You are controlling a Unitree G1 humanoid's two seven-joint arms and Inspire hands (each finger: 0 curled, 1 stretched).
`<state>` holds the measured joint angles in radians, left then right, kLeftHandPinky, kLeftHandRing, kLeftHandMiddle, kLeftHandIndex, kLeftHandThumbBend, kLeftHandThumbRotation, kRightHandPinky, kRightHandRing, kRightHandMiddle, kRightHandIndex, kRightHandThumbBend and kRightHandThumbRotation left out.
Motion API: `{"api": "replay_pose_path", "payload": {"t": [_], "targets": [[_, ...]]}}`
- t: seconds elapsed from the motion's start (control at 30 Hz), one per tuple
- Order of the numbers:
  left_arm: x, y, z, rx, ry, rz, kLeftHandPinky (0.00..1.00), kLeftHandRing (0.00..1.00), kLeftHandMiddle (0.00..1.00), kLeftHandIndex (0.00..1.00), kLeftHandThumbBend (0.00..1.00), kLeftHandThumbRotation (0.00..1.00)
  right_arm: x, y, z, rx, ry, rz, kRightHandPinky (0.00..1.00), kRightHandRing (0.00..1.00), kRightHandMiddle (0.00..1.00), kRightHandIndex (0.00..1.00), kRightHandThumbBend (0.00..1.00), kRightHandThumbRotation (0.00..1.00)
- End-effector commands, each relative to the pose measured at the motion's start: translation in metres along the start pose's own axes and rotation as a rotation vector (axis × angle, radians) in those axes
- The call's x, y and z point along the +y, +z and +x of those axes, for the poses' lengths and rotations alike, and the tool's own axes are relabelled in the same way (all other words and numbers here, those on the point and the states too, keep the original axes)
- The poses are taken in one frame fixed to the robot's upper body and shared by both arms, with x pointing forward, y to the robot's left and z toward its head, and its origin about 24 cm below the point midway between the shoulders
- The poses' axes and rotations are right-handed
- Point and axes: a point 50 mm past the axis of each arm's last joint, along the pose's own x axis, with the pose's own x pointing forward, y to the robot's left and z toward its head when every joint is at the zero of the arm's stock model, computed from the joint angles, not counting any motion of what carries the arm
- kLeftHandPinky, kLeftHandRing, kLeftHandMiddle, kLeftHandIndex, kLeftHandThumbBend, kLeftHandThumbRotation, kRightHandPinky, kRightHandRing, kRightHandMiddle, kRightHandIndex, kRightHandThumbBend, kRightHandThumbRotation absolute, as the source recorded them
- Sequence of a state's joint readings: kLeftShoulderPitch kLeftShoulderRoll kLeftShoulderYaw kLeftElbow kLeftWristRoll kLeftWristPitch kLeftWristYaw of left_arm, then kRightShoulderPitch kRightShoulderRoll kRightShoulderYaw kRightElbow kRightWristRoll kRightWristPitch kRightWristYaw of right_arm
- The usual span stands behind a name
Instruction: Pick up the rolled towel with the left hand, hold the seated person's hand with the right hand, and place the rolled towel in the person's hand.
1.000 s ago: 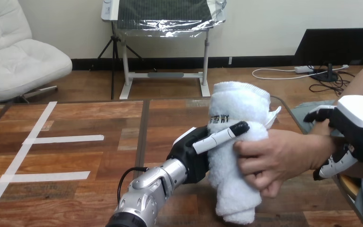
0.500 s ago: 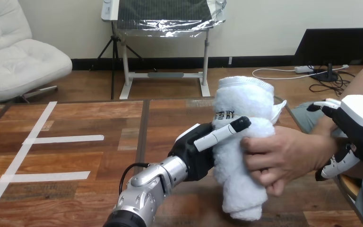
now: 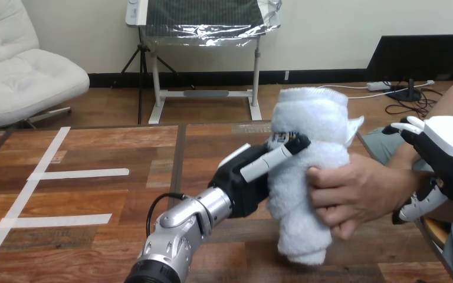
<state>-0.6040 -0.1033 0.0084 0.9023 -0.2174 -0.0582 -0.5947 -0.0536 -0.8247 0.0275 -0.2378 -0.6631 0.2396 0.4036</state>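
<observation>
both nearly fully open, left hand [image 3: 245,177] round rolled towel [image 3: 309,121], right hand [image 3: 448,147] seemingly round person's wrist [image 3: 402,175], half hidden

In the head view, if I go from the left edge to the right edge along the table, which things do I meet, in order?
First the white tape marks → left hand → rolled towel → person's hand → right hand.

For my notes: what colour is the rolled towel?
The rolled towel is white, best in head view.
</observation>
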Motion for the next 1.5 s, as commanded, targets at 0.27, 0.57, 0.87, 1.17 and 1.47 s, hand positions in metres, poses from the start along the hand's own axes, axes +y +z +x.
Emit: {"api": "replay_pose_path", "payload": {"t": [0.27,0.57,0.87,1.17,1.47], "targets": [[-0.001,0.026,-0.008,-0.170,-0.009,0.085,0.90,0.90,0.95,1.00,0.94,0.47,-0.025,0.021,-0.011,-0.079,-0.127,0.012,0.88,0.98,0.98,0.91,0.94,0.00],[0.008,0.032,-0.026,-0.215,0.036,0.146,0.86,0.89,0.93,1.00,0.94,0.51,-0.028,0.030,-0.023,-0.114,-0.152,0.065,0.87,0.97,0.98,0.91,0.93,0.00],[0.017,0.036,-0.053,-0.268,0.081,0.230,0.83,0.89,0.91,0.98,0.90,0.51,-0.029,0.040,-0.036,-0.176,-0.219,0.191,0.87,0.97,0.97,0.89,0.91,0.00],[0.023,0.039,-0.084,-0.337,0.219,0.391,0.80,0.86,0.88,0.94,0.89,0.51,-0.027,0.053,-0.051,-0.263,-0.291,0.340,0.87,0.97,0.97,0.88,0.85,0.00],[0.027,0.035,-0.111,-0.402,0.375,0.466,0.83,0.85,0.86,0.91,0.87,0.46,-0.020,0.066,-0.063,-0.303,-0.373,0.451,0.85,0.97,0.97,0.87,0.72,0.00]]}}
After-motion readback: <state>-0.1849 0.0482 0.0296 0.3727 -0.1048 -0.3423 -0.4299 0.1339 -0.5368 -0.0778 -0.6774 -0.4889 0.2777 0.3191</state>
